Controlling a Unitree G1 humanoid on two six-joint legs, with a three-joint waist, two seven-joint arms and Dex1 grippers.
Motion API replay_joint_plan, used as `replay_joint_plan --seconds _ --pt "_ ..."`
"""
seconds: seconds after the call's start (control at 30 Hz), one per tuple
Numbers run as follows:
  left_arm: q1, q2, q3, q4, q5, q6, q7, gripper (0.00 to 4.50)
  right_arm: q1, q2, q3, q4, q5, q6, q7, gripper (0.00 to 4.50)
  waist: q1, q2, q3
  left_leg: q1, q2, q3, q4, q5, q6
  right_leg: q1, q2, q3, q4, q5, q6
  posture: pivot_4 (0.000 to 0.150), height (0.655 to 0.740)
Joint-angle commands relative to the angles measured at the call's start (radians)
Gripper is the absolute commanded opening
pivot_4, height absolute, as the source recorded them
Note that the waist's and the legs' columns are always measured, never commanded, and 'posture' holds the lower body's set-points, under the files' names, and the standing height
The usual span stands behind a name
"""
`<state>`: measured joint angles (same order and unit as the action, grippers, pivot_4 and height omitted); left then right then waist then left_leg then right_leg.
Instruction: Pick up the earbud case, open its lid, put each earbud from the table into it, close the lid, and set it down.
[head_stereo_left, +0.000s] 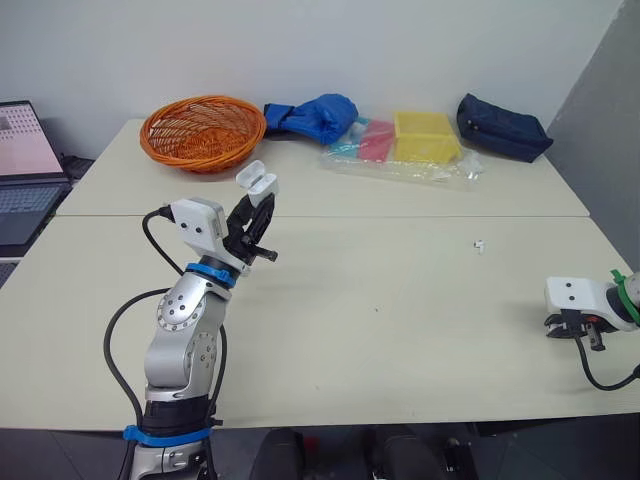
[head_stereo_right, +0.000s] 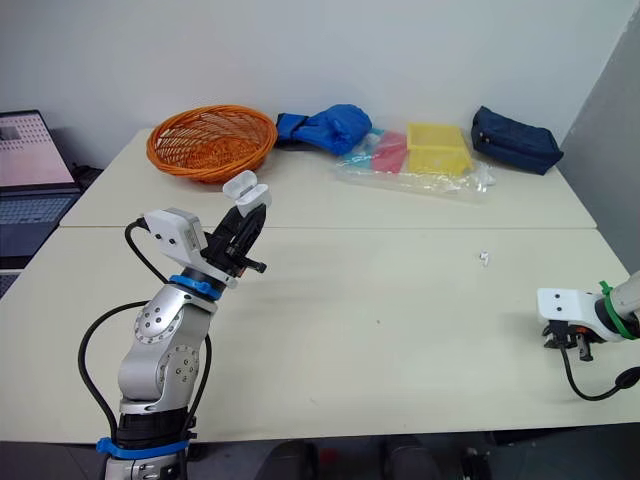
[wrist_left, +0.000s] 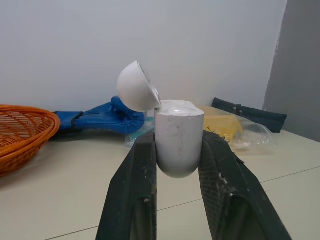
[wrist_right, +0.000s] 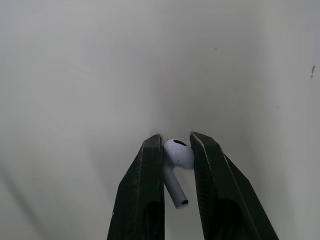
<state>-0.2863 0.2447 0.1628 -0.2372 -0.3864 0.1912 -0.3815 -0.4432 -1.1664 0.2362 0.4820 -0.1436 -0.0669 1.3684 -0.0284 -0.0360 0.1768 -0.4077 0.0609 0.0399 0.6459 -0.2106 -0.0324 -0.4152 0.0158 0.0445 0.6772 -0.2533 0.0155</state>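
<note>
White earbud case (head_stereo_left: 262, 184), lid tipped open, is clamped upright in my left gripper (wrist_left: 178, 140) above the left of the table (head_stereo_left: 400, 320). My right gripper (wrist_right: 176, 142), low at the right edge, pinches one earbud (wrist_right: 178, 154). I judge loading has begun: next, carry it across and seat it stem-first, then fetch the other earbud (head_stereo_left: 480, 244) lying on the table.

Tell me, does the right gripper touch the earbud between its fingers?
Touching. In the right wrist view, both fingers of the right gripper press against the earbud, with no gap on either side.
</note>
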Motion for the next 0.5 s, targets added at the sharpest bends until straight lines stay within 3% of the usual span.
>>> replay_joint_plan --seconds 0.03,0.13,0.5 --pt "-0.019 0.011 0.009 -0.039 -0.011 -0.007 0.002 0.78 0.003 0.005 -0.007 0.024 -0.027 -0.011 -0.025 1.75 0.000 0.000 0.000 0.001 0.000 0.000 0.000 0.000 0.000 0.001 0.000 0.000 0.000 0.000 0.000 0.150 0.7400" --pt "-0.015 0.013 0.008 -0.040 -0.015 -0.008 0.002 0.78 0.010 0.003 -0.012 0.019 -0.022 -0.016 -0.029 2.87 0.001 0.000 0.000 0.007 0.000 0.000 -0.001 0.000 0.000 0.007 0.000 0.000 -0.001 -0.004 -0.006 0.150 0.7400" --pt "-0.011 0.002 0.003 -0.023 -0.013 -0.023 0.002 0.78 0.049 -0.055 -0.038 -0.034 -0.001 -0.028 0.018 2.87 0.001 0.000 0.000 0.007 0.000 0.000 -0.002 0.000 0.000 0.007 -0.001 0.000 -0.001 -0.003 -0.005 0.150 0.7400"
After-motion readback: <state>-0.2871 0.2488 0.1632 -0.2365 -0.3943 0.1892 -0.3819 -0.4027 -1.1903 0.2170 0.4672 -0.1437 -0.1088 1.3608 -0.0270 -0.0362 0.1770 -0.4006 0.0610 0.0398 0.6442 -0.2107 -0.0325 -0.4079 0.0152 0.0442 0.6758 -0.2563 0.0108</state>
